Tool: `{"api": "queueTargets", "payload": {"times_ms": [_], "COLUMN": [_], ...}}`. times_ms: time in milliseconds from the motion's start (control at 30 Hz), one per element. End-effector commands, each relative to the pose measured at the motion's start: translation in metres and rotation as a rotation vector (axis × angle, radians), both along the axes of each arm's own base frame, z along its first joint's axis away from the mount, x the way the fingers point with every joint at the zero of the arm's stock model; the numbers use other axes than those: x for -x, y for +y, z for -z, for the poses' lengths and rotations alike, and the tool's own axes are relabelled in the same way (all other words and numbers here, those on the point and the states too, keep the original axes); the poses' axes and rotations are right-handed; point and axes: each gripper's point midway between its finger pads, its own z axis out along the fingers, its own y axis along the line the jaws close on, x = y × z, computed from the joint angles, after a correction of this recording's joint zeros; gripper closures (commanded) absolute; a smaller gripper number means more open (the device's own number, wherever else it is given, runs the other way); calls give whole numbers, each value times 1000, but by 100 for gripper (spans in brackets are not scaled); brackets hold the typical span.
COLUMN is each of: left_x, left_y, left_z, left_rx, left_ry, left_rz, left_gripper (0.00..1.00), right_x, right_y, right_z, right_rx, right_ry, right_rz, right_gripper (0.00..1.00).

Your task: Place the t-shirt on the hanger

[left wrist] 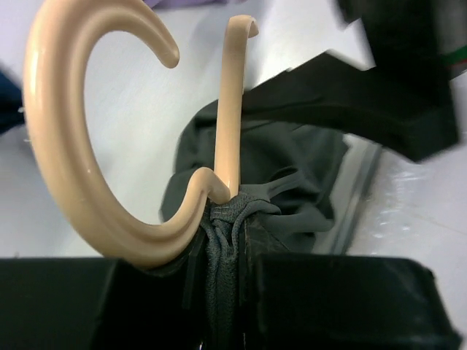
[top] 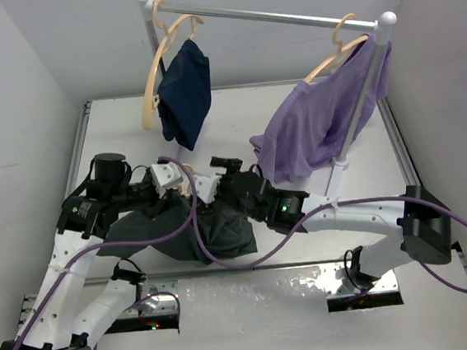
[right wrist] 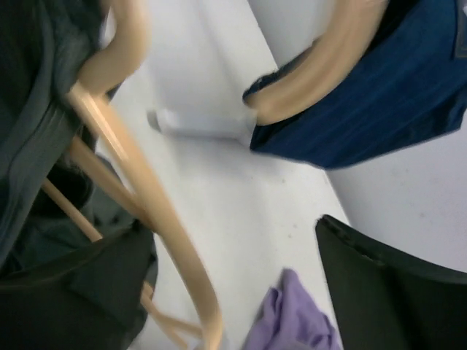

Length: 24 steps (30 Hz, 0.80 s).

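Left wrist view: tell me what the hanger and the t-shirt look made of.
Hanger: smooth tan with a soft sheen and no visible grain, so likely plastic, possibly painted wood. T-shirt: matte dark grey soft knit fabric, probably cotton; it creases and bunches into ribbed folds.

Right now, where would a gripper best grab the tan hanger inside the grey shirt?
Probably the hanger by its bare slim shoulder, from above: it runs between the right gripper's open fingers. The neck is crowded: the left gripper clamps bunched t-shirt there.
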Motion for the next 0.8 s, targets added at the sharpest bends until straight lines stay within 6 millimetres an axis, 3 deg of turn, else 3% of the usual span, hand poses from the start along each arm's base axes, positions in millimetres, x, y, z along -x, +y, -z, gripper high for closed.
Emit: {"api": "queueTargets", "payload": {"times_ms": [0, 67, 100, 167, 267, 300, 333, 367, 400, 433, 500, 567, 633, 667, 700, 767], "left_x": [-31, -38, -44, -43, -39, -34, -30, -28, -25, -23, -24, -25, -25, -25, -25, -25], "left_y": [21, 30, 37, 42, 52, 54, 54, 55, 54, 53, 54, 54, 53, 54, 54, 53], "left_z": [-9, -16, -20, -30, -38, -47, -40, -41, -41, -41, -41, -41, -41, -43, -45, -50], "left_rx": [-76, -93, -108, -92, -64, -35, -24, -9, 14, 25, 38, 42, 44, 50, 61, 79], "left_ry": [-127, -163, -190, -223, -261, -305, -296, -313, -339, -344, -351, -349, -347, -354, -352, -363], "left_rz": [-162, -225, -269, -318, -400, -417, -423, -426, -425, -425, -438, -442, -440, -449, -458, -460], "left_gripper": [100, 100, 100, 100, 100, 100, 100, 100, 100, 100, 100, 100, 100, 100, 100, 100], "right_x": [-19, -28, -43, -49, -35, -25, -20, -15, -3, 0, 8, 10, 9, 6, 5, 1], "right_y": [11, 8, -3, -14, -12, -9, -4, -1, 4, 16, 32, 42, 55, 62, 66, 73], "right_z": [-29, -17, -18, -22, -46, -39, -44, -44, -25, -34, -18, -12, -10, -19, -1, 6], "right_rx": [-131, -149, -179, -282, -448, -468, -555, -601, -598, -702, -718, -773, -793, -798, -761, -763], "right_ry": [129, 301, 343, 490, 607, 662, 728, 771, 855, 912, 1033, 1147, 1213, 1214, 1252, 1284], "right_rz": [29, 90, 146, 232, 215, 186, 186, 175, 152, 119, 92, 127, 110, 94, 137, 152], "right_gripper": [2, 1, 1, 1, 2, 6, 12, 28, 34, 38, 43, 45, 38, 36, 34, 34]}}
